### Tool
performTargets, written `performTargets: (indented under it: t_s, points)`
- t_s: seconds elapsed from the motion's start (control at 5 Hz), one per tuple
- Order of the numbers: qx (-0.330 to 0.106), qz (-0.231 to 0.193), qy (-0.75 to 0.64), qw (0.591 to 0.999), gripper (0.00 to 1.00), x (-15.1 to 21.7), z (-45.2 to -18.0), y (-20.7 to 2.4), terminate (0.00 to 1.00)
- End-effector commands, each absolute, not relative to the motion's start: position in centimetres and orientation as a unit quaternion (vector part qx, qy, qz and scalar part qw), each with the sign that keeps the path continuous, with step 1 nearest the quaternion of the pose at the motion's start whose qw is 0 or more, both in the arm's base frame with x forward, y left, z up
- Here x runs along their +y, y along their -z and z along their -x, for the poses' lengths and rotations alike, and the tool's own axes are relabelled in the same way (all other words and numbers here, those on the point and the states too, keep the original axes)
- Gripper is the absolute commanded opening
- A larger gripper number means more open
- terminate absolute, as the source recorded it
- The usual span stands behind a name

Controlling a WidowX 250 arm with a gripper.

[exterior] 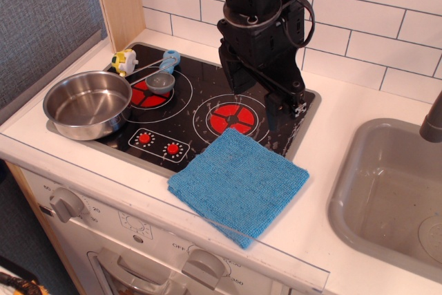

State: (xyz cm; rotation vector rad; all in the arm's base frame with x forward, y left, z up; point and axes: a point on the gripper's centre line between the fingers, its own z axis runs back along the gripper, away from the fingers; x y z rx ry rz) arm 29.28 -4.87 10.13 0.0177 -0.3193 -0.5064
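Hanging low over the right burner (235, 118) of the stove (200, 81), pincer (271, 112) at the back right corner, fingers pointing down, close to the glass. Spread apart, though dark fingers merge with the dark stove top, and nothing shows between them. Appears to grip nothing.

Just in front of the pincer: blue cloth (239, 184), lying flat, one corner over the stove's front edge, the rest on the white surface (359, 112), reaching out to its front lip. Not touching the pincer, as far as can be seen.

Left of the pincer, on the left burner: small grey cup with blue handle (164, 81). Farther left: steel pot (88, 105), upright, at the stove's left edge. Behind the pot, near the back left corner: small yellow-and-white toy (124, 61).

Well to the right: grey sink (345, 191), dark faucet (433, 121) at its far edge.
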Motion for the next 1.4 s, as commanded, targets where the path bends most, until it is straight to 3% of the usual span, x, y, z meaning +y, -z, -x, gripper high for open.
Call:
performTargets:
  t_s: [0.0, 0.2, 0.6, 1.2]
  points:
    - [-0.157, -0.009, 0.249, 0.956, 1.0, -4.9, -29.3, -10.1, 0.0]
    - [-0.165, 0.011, 0.193, 0.967, 1.0, -2.6, -27.7, -9.3, 0.0]
    - [-0.152, -0.019, 0.142, 0.978, 1.0, 0.8, -25.9, -9.4, 0.0]
    - [-0.142, -0.063, 0.082, 0.984, 1.0, 8.6, -26.1, -8.6, 0.0]
